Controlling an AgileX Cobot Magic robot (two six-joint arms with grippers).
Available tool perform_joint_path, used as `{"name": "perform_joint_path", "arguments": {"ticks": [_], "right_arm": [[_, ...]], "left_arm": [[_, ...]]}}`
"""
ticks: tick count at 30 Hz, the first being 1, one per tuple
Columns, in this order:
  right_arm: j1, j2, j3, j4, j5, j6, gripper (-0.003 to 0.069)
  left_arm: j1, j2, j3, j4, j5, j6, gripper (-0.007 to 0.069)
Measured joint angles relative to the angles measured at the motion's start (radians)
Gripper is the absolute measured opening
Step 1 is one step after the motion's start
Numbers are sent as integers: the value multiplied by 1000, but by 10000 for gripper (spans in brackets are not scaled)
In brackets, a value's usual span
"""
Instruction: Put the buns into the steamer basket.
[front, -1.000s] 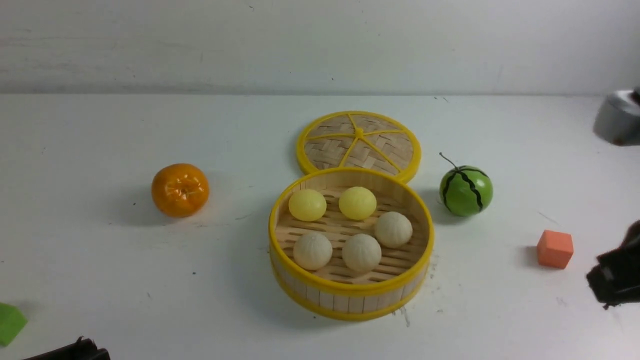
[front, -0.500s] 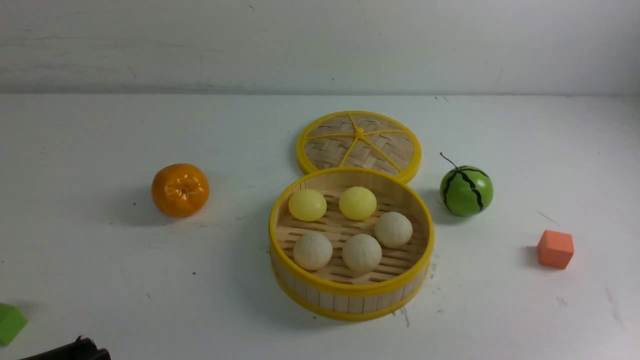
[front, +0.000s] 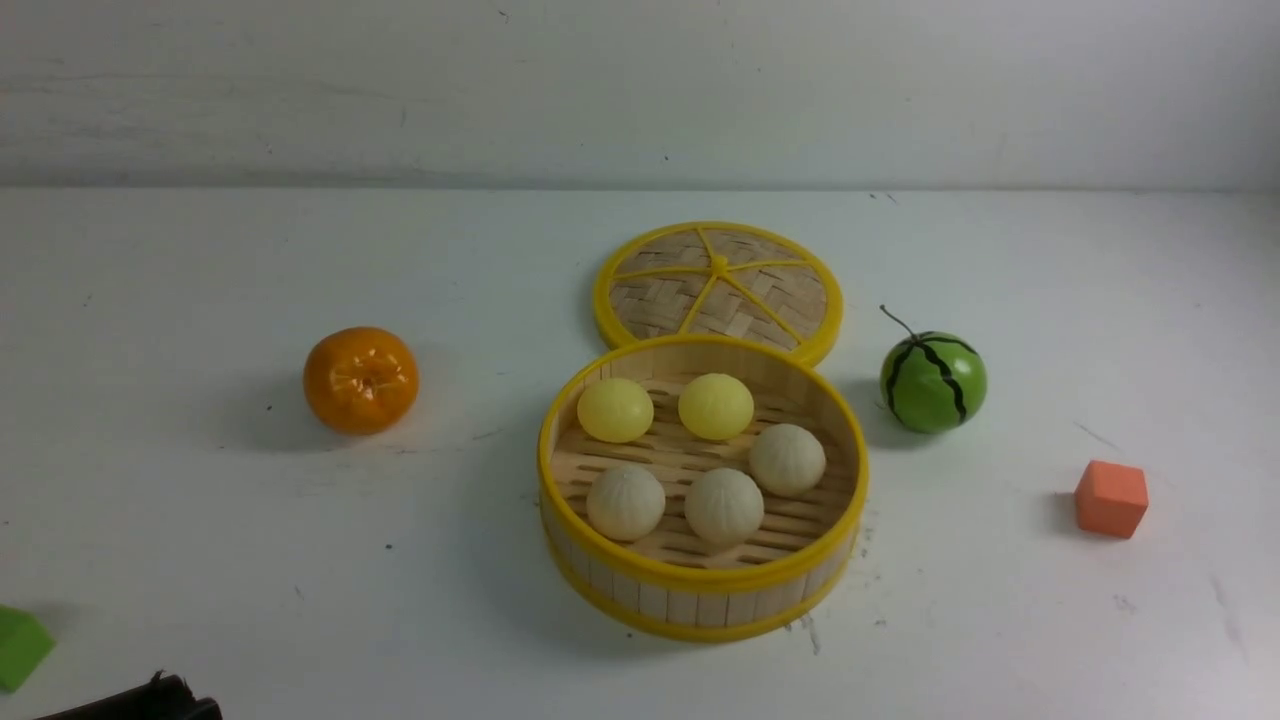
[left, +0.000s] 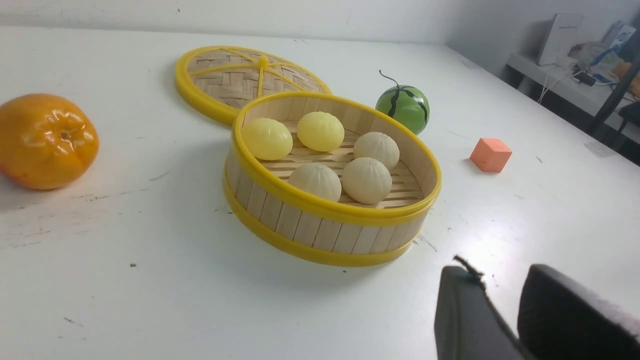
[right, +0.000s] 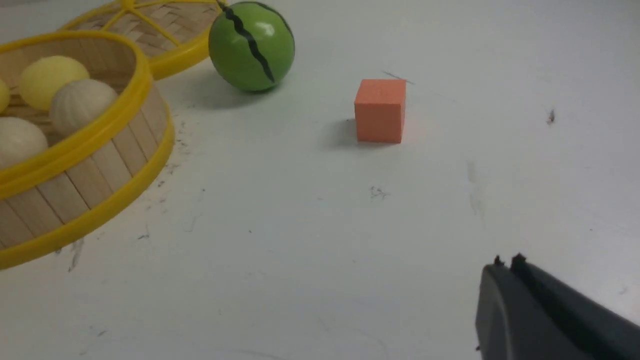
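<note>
The steamer basket (front: 700, 580) stands at the middle of the table. All the buns lie on its slatted floor: two pale yellow ones (front: 615, 410) (front: 715, 406) at the back and three pleated beige ones (front: 787, 459) (front: 625, 502) (front: 723, 506) in front. The basket (left: 325, 215) also shows in the left wrist view, with the buns (left: 320, 131) inside. My left gripper (left: 500, 275) is raised, near the basket's front right, its tips slightly apart and empty. Only a dark edge of it (front: 150, 700) shows in the front view. My right gripper (right: 507, 262) is shut and empty, well right of the basket (right: 75, 150).
The flat woven lid (front: 718, 280) lies just behind the basket. An orange fruit (front: 360, 380) sits to the left and a green watermelon ball (front: 932, 382) to the right. An orange cube (front: 1110, 498) is at the right front, a green block (front: 20, 645) at the left front edge.
My right arm, seen at the front view's right edge a second ago, has drawn back out of that view. The buns and basket have not moved.
</note>
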Motion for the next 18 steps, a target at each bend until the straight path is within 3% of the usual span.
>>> {"name": "perform_joint_path", "arguments": {"ticks": [18], "right_arm": [[0, 0, 0, -13, 2, 36, -2]], "left_arm": [[0, 0, 0, 0, 0, 0, 185]]}}
